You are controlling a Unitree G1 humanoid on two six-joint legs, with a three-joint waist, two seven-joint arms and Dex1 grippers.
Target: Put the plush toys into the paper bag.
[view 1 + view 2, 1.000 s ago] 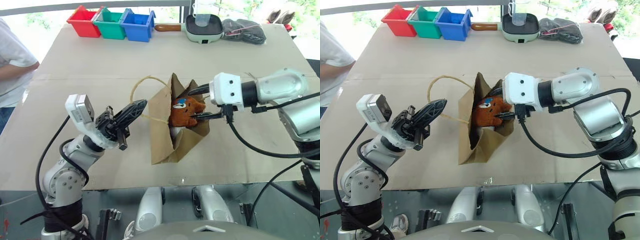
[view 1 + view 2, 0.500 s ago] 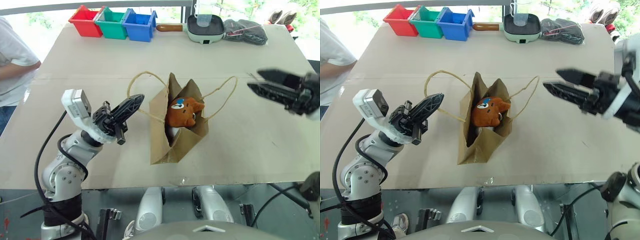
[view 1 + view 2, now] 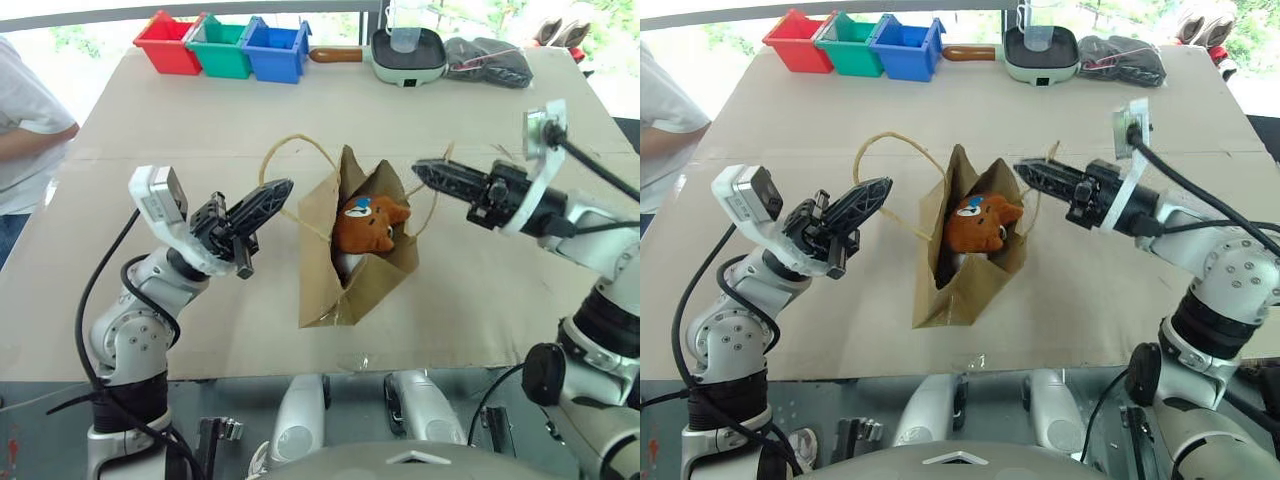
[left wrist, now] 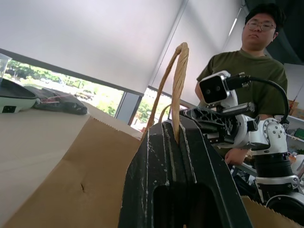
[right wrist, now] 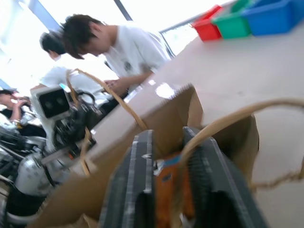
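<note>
— What do the robot's arms look like?
— Silver rounded joints, white camera blocks at both wrists, looping black cables, and tapered black fingers [image 3: 262, 203] with scuffed, ridged pads.

We see the paper bag [image 3: 350, 250] mid-table, its mouth partly plugged by the brown plush toy [image 3: 368, 225]. The left gripper [image 3: 262, 200] at nine o'clock and the right gripper [image 3: 432, 175] at three o'clock flank it closely. Toward twelve o'clock the table [image 3: 330, 115] lies open up to the coloured bins [image 3: 225, 45].
</note>
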